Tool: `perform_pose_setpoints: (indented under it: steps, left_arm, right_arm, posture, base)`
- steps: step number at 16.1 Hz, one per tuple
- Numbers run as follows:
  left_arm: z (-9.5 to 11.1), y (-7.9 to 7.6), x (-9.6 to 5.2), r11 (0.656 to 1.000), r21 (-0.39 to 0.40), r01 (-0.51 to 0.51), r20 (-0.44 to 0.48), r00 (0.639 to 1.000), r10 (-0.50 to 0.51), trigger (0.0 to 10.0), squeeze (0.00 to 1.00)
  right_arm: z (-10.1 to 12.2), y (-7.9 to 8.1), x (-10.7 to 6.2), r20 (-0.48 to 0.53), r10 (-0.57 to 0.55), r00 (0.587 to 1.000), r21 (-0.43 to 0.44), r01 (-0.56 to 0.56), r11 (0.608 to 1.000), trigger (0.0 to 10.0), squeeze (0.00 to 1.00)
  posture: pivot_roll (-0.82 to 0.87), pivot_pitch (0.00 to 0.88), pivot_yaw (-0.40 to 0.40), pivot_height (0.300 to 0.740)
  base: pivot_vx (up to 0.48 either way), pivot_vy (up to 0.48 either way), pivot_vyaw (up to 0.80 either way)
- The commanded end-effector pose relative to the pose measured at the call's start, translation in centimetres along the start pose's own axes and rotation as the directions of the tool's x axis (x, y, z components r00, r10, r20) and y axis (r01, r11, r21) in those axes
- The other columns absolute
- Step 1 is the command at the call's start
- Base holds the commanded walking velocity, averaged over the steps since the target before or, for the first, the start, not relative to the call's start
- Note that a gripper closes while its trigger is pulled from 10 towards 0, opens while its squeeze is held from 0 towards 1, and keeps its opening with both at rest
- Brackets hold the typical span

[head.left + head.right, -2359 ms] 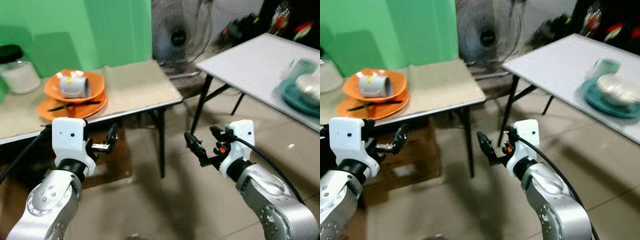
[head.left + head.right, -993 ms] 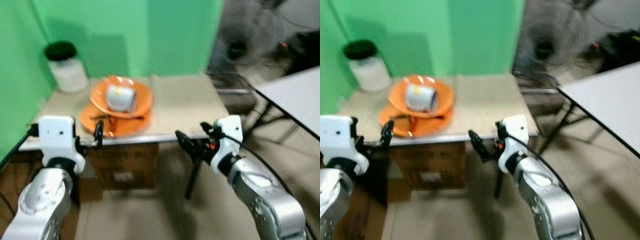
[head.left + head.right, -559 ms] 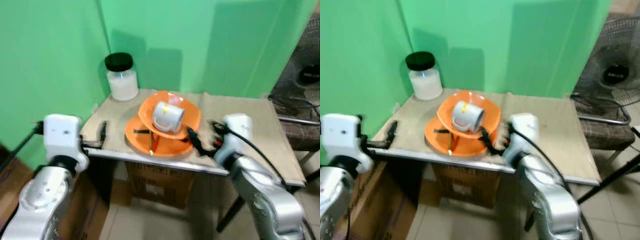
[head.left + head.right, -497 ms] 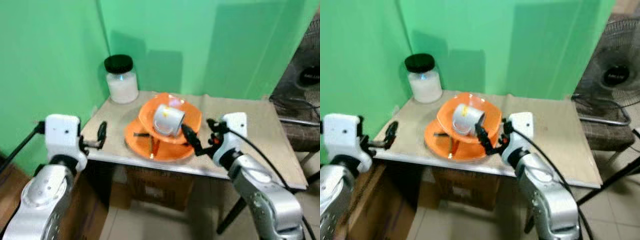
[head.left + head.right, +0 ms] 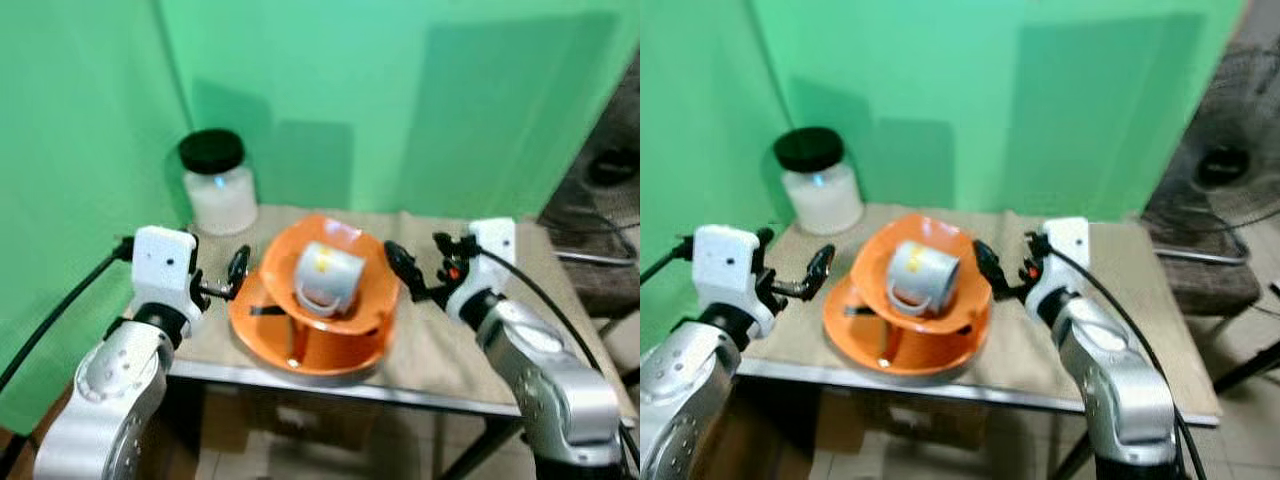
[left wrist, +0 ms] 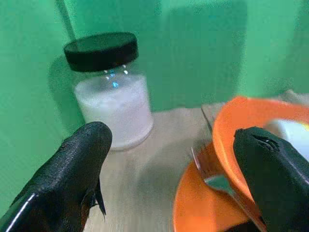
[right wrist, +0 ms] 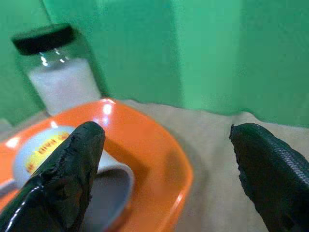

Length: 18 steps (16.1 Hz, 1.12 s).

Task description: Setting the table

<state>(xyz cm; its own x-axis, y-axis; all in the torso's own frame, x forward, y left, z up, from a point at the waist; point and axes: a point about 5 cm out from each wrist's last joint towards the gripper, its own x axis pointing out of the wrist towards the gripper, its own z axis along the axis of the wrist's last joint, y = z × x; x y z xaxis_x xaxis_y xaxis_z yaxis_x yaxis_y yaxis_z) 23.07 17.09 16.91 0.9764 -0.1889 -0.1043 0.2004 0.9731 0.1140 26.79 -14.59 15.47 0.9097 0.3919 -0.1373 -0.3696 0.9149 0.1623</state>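
You see a grey mug [image 5: 919,277] lying on its side in an orange bowl [image 5: 965,262], stacked on an orange plate [image 5: 855,340] on the worktop [image 5: 1120,345]. The left end effector [image 5: 816,272] and right end effector [image 5: 990,268] flank the bowl, fingers parted. A black-lidded jar [image 5: 821,184] stands behind.

Head eyes look down on the table [image 5: 440,350]; both close wrist cameras share the orange bowl [image 7: 159,150].

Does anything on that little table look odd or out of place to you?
Yes: the white mug lies tipped on its side in the orange bowl, which sits on an orange plate with a fork tucked under it. Nothing looks spilled or broken.
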Motion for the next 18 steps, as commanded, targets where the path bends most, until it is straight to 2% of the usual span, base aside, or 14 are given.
perform_pose_setpoints:
  steps: [1,3,6,7,10,12,13,14,18]
  left_arm:
    - [0.3,-0.7,0.3,0.998,0.011,0.054,0.018,0.998,-0.054,10.0,0.00]
    - [0.4,-1.1,0.6,0.996,0.002,0.087,0.020,0.996,-0.087,10.0,0.00]
    - [-0.2,-1.5,0.7,1.000,-0.022,-0.012,0.025,1.000,0.013,10.0,0.00]
    - [-0.3,-1.6,0.6,0.999,-0.036,-0.029,0.031,0.999,0.030,10.0,0.00]
    - [-0.1,-2.6,0.6,0.999,-0.041,-0.022,0.048,0.999,0.024,10.0,0.00]
    - [-0.2,-3.0,0.4,0.999,-0.036,-0.021,0.051,0.998,0.023,10.0,0.00]
    - [-0.2,-3.0,0.4,0.999,-0.034,-0.023,0.048,0.999,0.025,10.0,0.00]
    - [-0.2,-3.0,0.4,0.999,-0.030,-0.022,0.047,0.999,0.024,10.0,0.00]
    - [-0.3,-3.0,0.4,1.000,-0.016,-0.017,0.044,0.999,0.018,10.0,0.00]
  right_arm:
    - [0.5,-0.7,-0.3,0.019,0.009,1.000,0.006,-0.009,1.000,10.0,1.00]
    - [0.5,-0.9,-0.5,0.003,0.034,0.999,-0.013,-0.034,0.999,10.0,1.00]
    - [0.1,-1.0,-1.5,0.002,0.053,0.999,0.000,-0.053,0.999,10.0,1.00]
    - [-0.3,-0.5,-1.8,-0.009,0.071,0.997,0.000,-0.071,0.997,10.0,1.00]
    - [-0.9,-0.3,-2.5,-0.029,0.085,0.996,0.006,-0.085,0.996,10.0,1.00]
    - [-1.1,-0.2,-2.4,-0.043,0.077,0.996,-0.007,-0.078,0.997,10.0,1.00]
    - [-1.1,-0.1,-2.5,-0.046,0.082,0.996,-0.008,-0.083,0.997,10.0,0.85]
    - [-1.2,0.0,-2.5,-0.050,0.088,0.995,-0.013,-0.089,0.996,10.0,0.00]
    - [-1.3,0.1,-2.4,-0.053,0.097,0.994,-0.017,-0.098,0.995,10.0,0.00]
  posture:
    - [-0.05,0.000,0.046,0.740]
    - [-0.06,0.000,0.042,0.740]
    - [-0.06,0.000,-0.004,0.740]
    - [-0.05,0.000,-0.011,0.740]
    - [-0.06,0.000,-0.015,0.740]
    - [-0.06,0.000,-0.018,0.740]
    - [-0.06,0.000,-0.019,0.740]
    - [-0.06,0.000,-0.019,0.740]
    - [-0.06,0.000,-0.017,0.740]
  base:
    - [0.000,0.000,0.00]
    - [0.000,0.000,0.00]
    - [0.000,0.000,0.00]
    - [0.000,0.000,0.00]
    - [0.000,0.000,0.00]
    - [0.000,-0.381,0.00]
    - [0.000,-0.480,0.00]
    - [0.000,-0.480,0.00]
    - [0.000,-0.480,0.00]
